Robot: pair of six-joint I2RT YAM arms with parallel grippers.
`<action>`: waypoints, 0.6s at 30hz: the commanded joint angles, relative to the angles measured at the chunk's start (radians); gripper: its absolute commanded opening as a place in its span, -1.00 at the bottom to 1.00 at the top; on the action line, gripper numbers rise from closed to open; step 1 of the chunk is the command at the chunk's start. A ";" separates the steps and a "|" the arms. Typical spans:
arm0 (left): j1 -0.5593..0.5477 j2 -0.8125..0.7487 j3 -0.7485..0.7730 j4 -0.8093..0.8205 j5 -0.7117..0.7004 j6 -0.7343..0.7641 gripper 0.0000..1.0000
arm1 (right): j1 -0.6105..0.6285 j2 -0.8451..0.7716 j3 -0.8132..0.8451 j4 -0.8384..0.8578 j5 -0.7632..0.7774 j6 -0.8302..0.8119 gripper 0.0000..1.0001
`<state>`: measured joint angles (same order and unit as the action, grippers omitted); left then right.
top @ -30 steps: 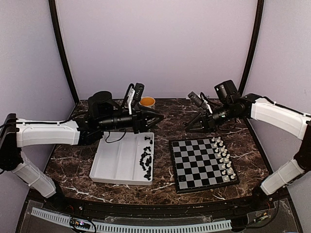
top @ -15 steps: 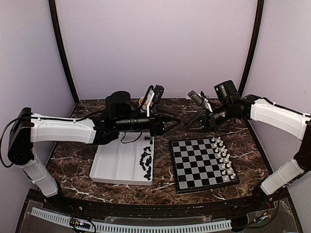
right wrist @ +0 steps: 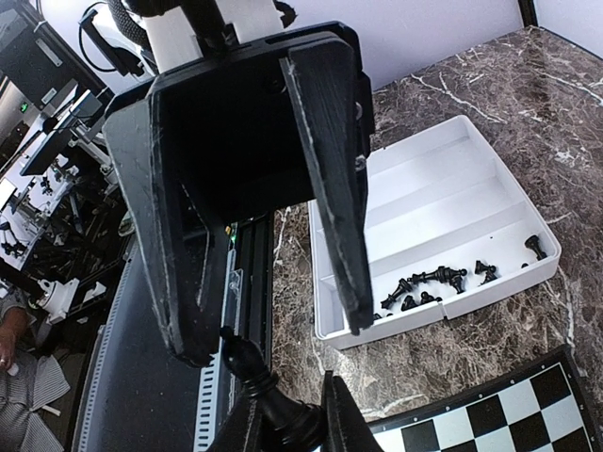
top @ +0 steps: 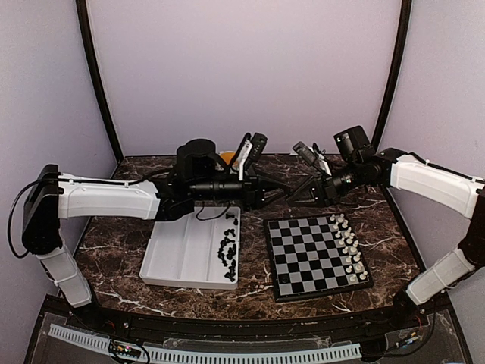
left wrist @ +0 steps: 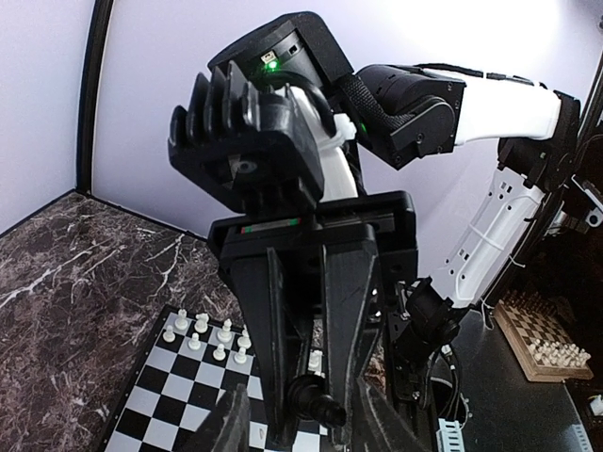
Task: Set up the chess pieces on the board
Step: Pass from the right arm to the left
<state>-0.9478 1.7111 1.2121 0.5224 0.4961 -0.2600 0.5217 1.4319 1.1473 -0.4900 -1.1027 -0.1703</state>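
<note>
My right gripper point(top: 298, 193) point(right wrist: 289, 386) is shut on a black chess piece point(right wrist: 268, 395), held in the air behind the board point(top: 303, 250). My left gripper point(top: 282, 187) point(left wrist: 300, 384) is open, and its fingers stand wide on either side of the right gripper's tips and the same black piece point(left wrist: 316, 400). White pieces point(top: 347, 246) stand in two columns along the board's right side. Several black pieces point(top: 227, 246) lie in the right compartment of the white tray point(top: 186, 250).
An orange mug point(top: 226, 157) stands at the back behind the left arm, mostly hidden. The tray lies left of the board, and dark marble table point(top: 250, 292) shows around both. A curved black frame and purple walls enclose the table.
My left arm has reached to the right from above the tray until its open gripper meets the right gripper. The right arm has hardly moved.
</note>
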 commanded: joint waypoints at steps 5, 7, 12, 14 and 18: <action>-0.013 0.020 0.049 -0.047 0.031 0.024 -0.37 | -0.008 0.010 -0.011 0.050 -0.018 0.026 -0.71; -0.013 0.023 0.051 -0.045 0.034 0.023 -0.46 | -0.007 0.012 -0.012 0.051 -0.018 0.026 -0.71; -0.012 0.024 0.055 -0.040 0.039 0.025 -0.69 | -0.009 0.009 -0.022 0.051 -0.007 0.020 -0.71; -0.012 0.024 0.056 -0.040 0.039 0.026 -0.74 | -0.007 0.006 -0.025 0.051 -0.002 0.016 -0.70; -0.013 0.027 0.061 -0.045 0.043 0.027 -0.79 | -0.008 0.001 -0.031 0.048 0.012 0.003 -0.70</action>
<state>-0.9543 1.7397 1.2400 0.4648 0.5209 -0.2390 0.5171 1.4399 1.1305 -0.4625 -1.0992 -0.1513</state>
